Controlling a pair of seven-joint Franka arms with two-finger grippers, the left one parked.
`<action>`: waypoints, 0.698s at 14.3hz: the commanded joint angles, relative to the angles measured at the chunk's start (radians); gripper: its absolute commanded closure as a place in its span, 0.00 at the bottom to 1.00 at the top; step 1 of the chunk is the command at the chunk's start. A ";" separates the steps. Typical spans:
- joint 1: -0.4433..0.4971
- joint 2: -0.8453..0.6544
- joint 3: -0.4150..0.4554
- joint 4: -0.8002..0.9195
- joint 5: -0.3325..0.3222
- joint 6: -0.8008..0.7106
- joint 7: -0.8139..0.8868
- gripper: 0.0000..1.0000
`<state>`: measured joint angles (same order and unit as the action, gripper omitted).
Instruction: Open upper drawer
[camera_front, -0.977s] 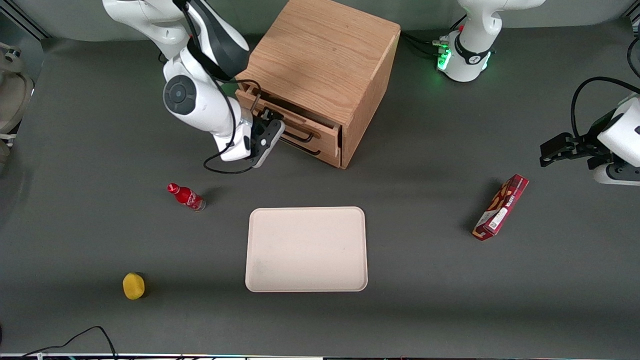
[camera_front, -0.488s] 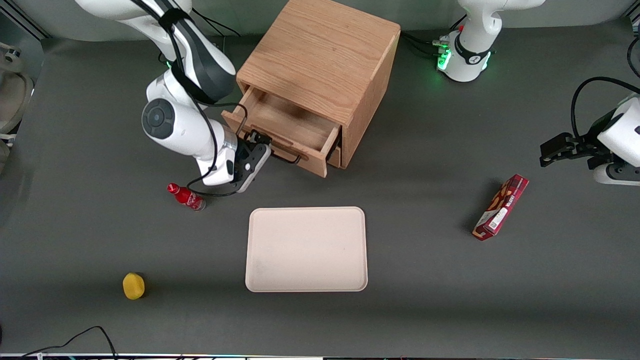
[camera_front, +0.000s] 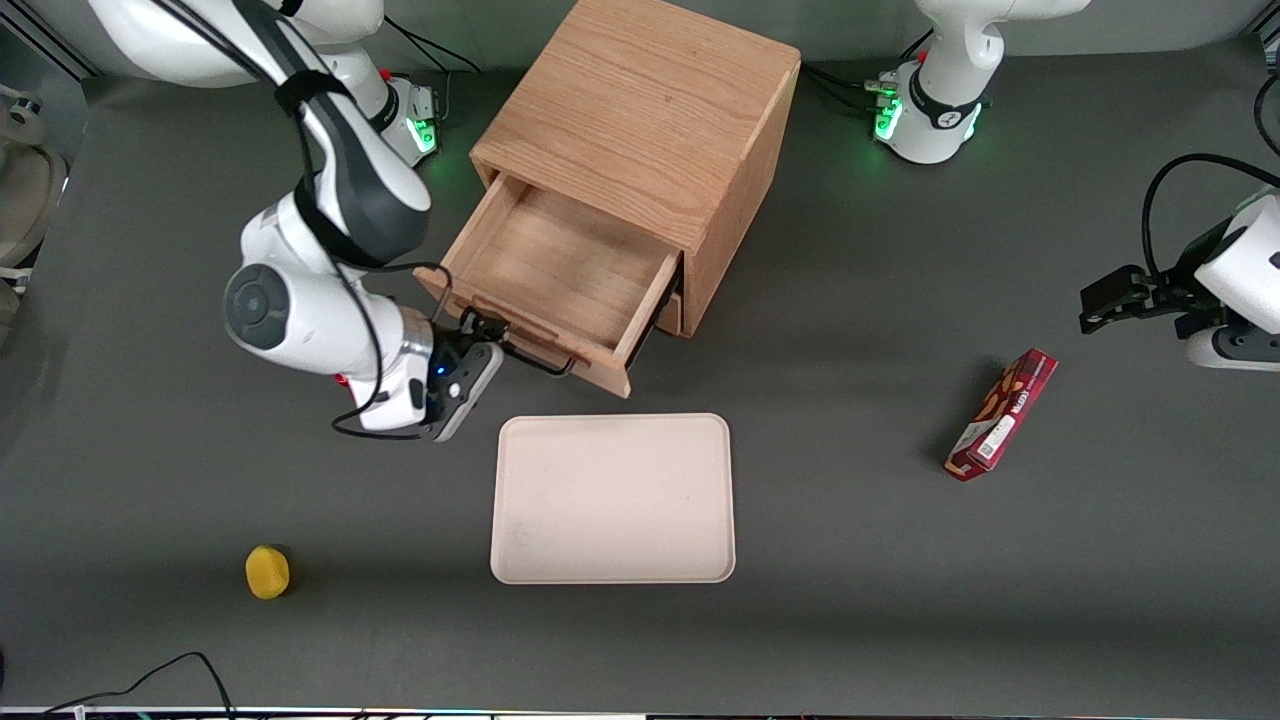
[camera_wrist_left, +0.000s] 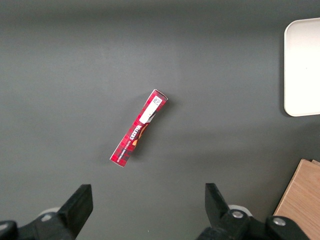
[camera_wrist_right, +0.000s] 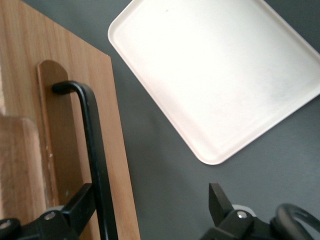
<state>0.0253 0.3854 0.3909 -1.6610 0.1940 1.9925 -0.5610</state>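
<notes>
The upper drawer (camera_front: 560, 260) of the oak cabinet (camera_front: 650, 100) stands pulled far out, and its bare wooden inside shows. Its thin black wire handle (camera_front: 540, 360) is on the drawer front, nearer the front camera. My right gripper (camera_front: 478, 335) is at the handle's end toward the working arm's end of the table. In the right wrist view the gripper (camera_wrist_right: 150, 197) is open, its fingers wide apart. One finger (camera_wrist_right: 80, 205) lies against the black handle bar (camera_wrist_right: 92, 145); the other hangs over bare table. The bottom drawer is almost wholly hidden under the open one.
A cream tray (camera_front: 612, 498) lies just in front of the open drawer and also shows in the right wrist view (camera_wrist_right: 220, 75). A yellow ball-like object (camera_front: 267, 572) sits nearer the front camera. A red box (camera_front: 1003, 413) lies toward the parked arm's end of the table.
The upper drawer has slid from nearly shut to far out toward the front camera. My right arm and gripper moved the same way with the handle, now covering the red bottle.
</notes>
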 joint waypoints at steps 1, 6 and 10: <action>0.005 0.047 -0.033 0.104 -0.021 -0.064 -0.049 0.00; 0.010 0.093 -0.038 0.372 -0.025 -0.369 -0.030 0.00; 0.010 -0.006 -0.038 0.434 -0.027 -0.471 0.093 0.00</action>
<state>0.0251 0.4267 0.3538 -1.2643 0.1907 1.5649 -0.5532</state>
